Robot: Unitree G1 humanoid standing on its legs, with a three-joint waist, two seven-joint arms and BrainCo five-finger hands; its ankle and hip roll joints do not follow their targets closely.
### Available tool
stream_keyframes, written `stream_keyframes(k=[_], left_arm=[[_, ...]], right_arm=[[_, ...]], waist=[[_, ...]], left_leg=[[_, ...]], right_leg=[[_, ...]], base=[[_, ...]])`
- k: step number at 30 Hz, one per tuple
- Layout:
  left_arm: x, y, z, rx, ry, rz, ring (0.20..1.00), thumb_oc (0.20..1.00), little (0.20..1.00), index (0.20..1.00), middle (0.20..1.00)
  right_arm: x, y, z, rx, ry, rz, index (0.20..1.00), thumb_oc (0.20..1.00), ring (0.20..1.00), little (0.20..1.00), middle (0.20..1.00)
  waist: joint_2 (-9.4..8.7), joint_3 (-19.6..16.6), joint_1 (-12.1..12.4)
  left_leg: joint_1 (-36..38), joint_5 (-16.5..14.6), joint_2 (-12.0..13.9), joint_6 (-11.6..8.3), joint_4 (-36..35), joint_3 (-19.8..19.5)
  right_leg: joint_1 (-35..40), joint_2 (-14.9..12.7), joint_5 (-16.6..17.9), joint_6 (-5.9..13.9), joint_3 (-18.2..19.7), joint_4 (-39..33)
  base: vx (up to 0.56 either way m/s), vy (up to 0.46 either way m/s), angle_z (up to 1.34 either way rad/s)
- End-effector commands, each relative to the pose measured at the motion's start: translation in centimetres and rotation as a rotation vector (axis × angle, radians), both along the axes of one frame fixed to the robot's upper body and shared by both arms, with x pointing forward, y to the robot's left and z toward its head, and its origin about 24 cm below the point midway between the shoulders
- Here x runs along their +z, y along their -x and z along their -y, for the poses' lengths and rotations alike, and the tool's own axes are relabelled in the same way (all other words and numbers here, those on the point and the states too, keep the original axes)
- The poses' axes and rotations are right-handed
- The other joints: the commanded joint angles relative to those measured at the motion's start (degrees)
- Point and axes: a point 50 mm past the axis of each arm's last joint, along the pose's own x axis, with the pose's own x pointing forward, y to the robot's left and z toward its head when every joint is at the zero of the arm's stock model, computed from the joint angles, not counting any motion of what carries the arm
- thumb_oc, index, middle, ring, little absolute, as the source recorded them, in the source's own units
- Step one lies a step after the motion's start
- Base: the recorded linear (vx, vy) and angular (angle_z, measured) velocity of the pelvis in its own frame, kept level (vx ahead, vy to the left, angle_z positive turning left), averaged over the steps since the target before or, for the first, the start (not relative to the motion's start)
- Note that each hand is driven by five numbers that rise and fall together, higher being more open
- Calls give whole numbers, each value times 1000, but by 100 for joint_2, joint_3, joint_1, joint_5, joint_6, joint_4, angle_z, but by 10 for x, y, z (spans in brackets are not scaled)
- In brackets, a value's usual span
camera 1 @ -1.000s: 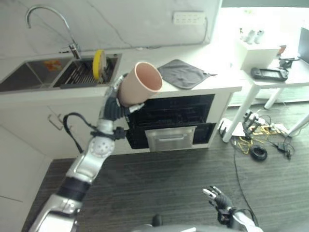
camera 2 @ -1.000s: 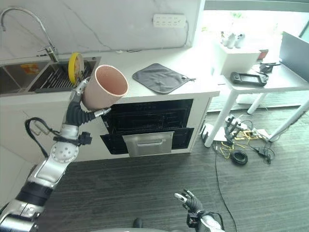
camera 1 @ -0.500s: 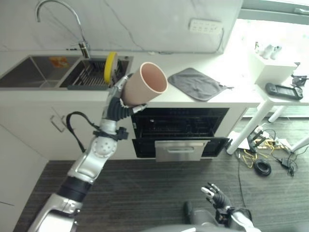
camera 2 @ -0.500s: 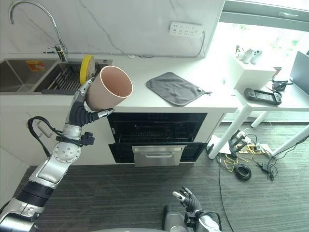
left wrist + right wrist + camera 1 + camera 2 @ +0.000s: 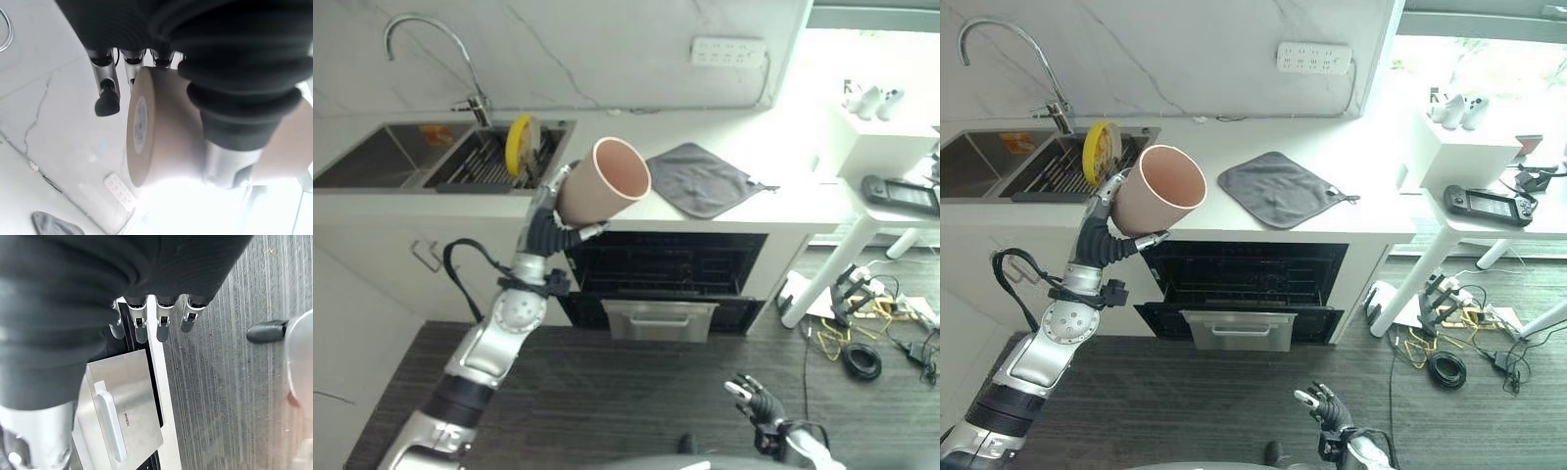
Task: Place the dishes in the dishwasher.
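Your left hand [image 5: 551, 201] grips the pink cup [image 5: 603, 183] above the dishwasher [image 5: 661, 279]; right hand [image 5: 756, 401] looks loosely spread

- You see a white marble wall [image 5: 1185, 49] with a socket strip [image 5: 1314, 57].
- White counter [image 5: 1371, 186] holds a steel sink [image 5: 979, 166], curved faucet [image 5: 1009, 49] and a grey cloth mat [image 5: 1278, 188].
- Floor [image 5: 1185, 401] is dark wood grain.
- White side table [image 5: 1528, 220] stands by a bright window [image 5: 1489, 59].
- Cables [image 5: 1449, 338] lie tangled under it.

Grey cloth [image 5: 1277, 189] on white counter [image 5: 1361, 211]
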Motion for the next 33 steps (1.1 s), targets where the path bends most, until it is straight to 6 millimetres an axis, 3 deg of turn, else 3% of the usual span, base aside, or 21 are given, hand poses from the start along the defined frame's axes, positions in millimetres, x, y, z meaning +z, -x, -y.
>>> stream_keyframes(k=[1,5,10,14,20,26,29,33], left_arm=[[30,1,7,-65,34,138,200,200,200,200,200],[30,-4,12,-76,29,142,200,200,200,200,200],[28,-6,6,-57,36,116,200,200,200,200,200],[25,-6,3,-55,27,103,200,200,200,200,200],[26,-5,3,-56,13,93,200,200,200,200,200],[25,-1,-5,-48,18,74,200,200,200,200,200],[17,-2,-7,-64,101,-11,200,200,200,200,200],[-20,-10,-9,-63,445,-192,200,200,200,200,200]], right_arm=[[15,-19,11,-18,-3,119,1000,1000,1000,1000,1000],[14,-15,9,-40,-17,109,1000,1000,1000,1000,1000],[9,-6,5,-54,-6,69,1000,1000,1000,1000,1000],[6,2,6,-127,14,42,1000,1000,1000,1000,1000],[11,1,22,-272,67,89,1000,1000,1000,1000,1000],[30,-7,42,-328,124,209,1000,1000,1000,1000,1000],[48,-19,40,-253,135,316,1000,1000,1000,1000,1000],[72,-30,31,-92,136,429,1000,1000,1000,1000,1000]], waist=[[237,-97,-196],[333,-197,-289],[388,-351,-309],[340,-428,-332],[304,-423,-353],[251,-398,-431],[234,-414,-470],[176,-454,-603]], left_leg=[[74,1035,280,57,-1612,369],[505,989,323,45,-2296,521],[660,776,171,94,-2325,401],[698,676,133,179,-2325,610],[759,619,137,237,-2325,741],[885,512,120,286,-2325,846],[920,485,125,295,-2325,916],[975,469,140,324,-2325,1040]], right_leg=[[307,-1,-391,449,27,379],[330,-158,-285,570,-231,190],[269,-222,-154,663,-179,71],[228,-354,-82,775,-250,72],[231,-413,-24,835,-230,58],[243,-461,76,915,-138,-64],[195,-471,109,953,-97,-64],[177,-469,131,949,-32,-62]], base=[[24,176,-8],[51,184,13],[63,88,-7],[74,40,-3],[27,4,-2],[39,2,-15],[-4,-7,-23],[-12,3,-10]])
